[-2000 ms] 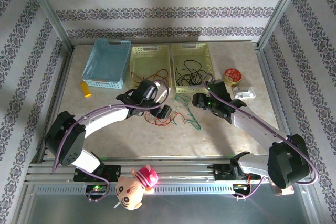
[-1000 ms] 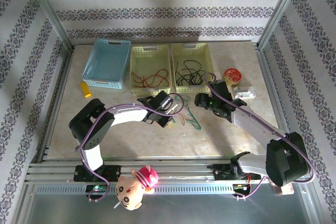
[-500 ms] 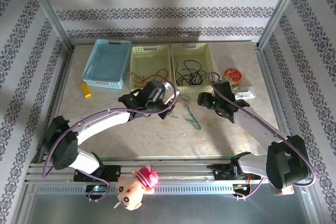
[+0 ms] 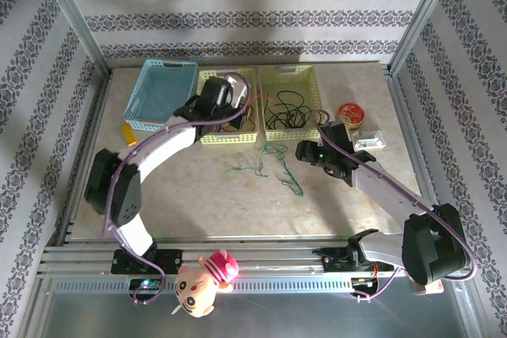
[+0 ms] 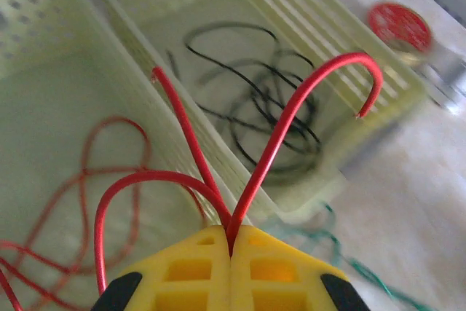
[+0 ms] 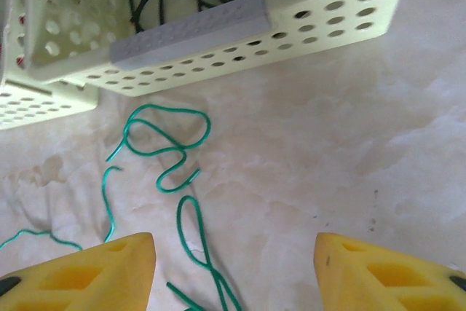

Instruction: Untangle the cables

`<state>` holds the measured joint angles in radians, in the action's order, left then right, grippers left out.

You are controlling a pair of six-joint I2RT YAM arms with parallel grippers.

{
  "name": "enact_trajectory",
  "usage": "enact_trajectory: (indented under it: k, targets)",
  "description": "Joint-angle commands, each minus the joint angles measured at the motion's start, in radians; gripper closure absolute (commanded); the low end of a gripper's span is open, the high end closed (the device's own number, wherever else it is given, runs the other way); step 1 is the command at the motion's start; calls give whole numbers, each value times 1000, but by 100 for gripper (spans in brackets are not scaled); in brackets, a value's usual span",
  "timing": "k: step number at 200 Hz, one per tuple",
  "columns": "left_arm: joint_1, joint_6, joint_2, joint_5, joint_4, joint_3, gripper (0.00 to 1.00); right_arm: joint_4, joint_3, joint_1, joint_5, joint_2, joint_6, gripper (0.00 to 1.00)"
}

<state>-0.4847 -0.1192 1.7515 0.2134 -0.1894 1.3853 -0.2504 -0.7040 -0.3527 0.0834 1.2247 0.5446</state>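
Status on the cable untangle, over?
Left gripper shut on red cable, above yellow basket. Right gripper open over green cables on table. Nothing blocking.

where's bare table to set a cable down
Barest: the table toward the near edge, below the green cables. Also the back right corner, behind the red spool, beside the right basket. Crowded in front of that basket: cables and the right end effector.

Loose cables [image 4: 283,176] lie on the table [image 4: 198,203] before three baskets [image 4: 227,138], two apparently holding more.
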Motion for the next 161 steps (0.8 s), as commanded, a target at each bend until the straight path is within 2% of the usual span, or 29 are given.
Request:
enact_trajectory:
  k: [1, 5, 7, 11, 18, 24, 33, 39, 68, 97, 118, 138, 161]
  targets:
    - [20, -32, 116, -73, -40, 137, 100, -12, -38, -27, 52, 18, -41, 41]
    - [20, -31, 132, -89, -51, 156, 100, -18, -43, -30, 62, 21, -51, 41]
    - [20, -30, 137, -94, -57, 163, 96, -21, -46, -33, 70, 24, -55, 41]
    - [19, -25, 147, -99, -64, 174, 81, -25, -52, -36, 85, 29, -64, 41]
    - [13, -16, 151, -112, -76, 185, 49, -37, -62, -41, 109, 38, -77, 40]
    - [5, -3, 147, -135, -81, 181, 31, -49, -68, -44, 130, 46, -85, 40]
    - [-8, 22, 127, -171, -85, 159, 14, -56, -72, -47, 153, 57, -91, 40]
    - [-15, 34, 110, -184, -84, 134, 7, -58, -72, -49, 159, 62, -91, 40]
    - [-38, 18, -30, -163, -48, -58, 4, -46, -58, -38, 148, 68, -69, 40]
    - [-104, 73, -164, -13, -35, -263, 5, -44, -73, -20, 134, 86, -64, 40]
    - [-174, 112, -190, 109, -84, -343, 5, -44, -81, 3, 125, 99, -44, 41]
    - [-251, 137, -154, 108, -125, -354, 8, -42, -80, 17, 119, 105, -31, 41]
    - [-314, 143, -81, 47, -100, -344, 17, -41, -73, 23, 116, 100, -20, 41]
